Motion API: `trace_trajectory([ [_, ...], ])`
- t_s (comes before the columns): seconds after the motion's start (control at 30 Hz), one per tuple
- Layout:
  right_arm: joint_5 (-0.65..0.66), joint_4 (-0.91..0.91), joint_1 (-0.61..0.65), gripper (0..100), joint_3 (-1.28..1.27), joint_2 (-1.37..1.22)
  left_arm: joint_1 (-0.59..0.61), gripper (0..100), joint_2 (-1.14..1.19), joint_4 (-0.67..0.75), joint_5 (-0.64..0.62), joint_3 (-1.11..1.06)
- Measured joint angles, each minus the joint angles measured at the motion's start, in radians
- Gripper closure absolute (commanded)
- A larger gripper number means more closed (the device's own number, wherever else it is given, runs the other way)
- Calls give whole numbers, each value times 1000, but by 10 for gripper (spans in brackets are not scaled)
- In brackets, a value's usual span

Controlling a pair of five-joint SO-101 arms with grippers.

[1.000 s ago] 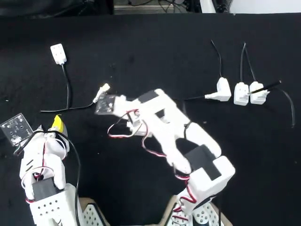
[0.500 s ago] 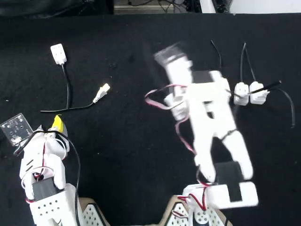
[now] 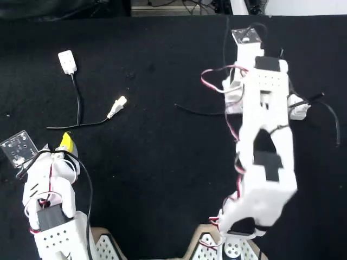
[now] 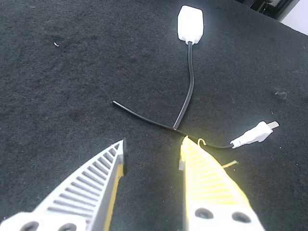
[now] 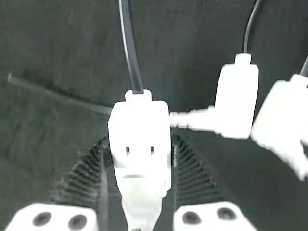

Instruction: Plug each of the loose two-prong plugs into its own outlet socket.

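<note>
The outlet socket (image 5: 139,154) sits clamped within the right end effector (image 5: 139,141).

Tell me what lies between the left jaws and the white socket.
Two black cables meeting on the mat, before the white socket; the left wrist view shows it.

Right arm (image 3: 265,124) reaches the counter's (image 3: 162,179) far right, right tool (image 5: 139,156) gripping an outlet socket (image 5: 138,127); left tool (image 4: 152,142) parted, near-left corner.

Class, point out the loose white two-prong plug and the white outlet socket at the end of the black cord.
Loose white two-prong plug (image 4: 251,136): left wrist view, on its moulded body.
White rectangular outlet socket (image 4: 190,22): left wrist view, on its flat top face.
</note>
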State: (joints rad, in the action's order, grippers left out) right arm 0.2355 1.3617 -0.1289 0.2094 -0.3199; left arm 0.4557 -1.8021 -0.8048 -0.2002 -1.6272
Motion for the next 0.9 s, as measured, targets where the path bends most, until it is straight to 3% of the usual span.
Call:
trace_trajectory([
  [0.27,-72,29,-21,987,436,-379,0,809,0,0,0,0],
  [0.63,-77,247,-26,984,982,-819,0,809,0,0,0,0],
  [0.8,-77,356,-28,843,1192,-930,0,809,0,0,0,0],
  [0.9,-77,370,-28,818,1240,-947,-2,809,0,0,0,0],
])
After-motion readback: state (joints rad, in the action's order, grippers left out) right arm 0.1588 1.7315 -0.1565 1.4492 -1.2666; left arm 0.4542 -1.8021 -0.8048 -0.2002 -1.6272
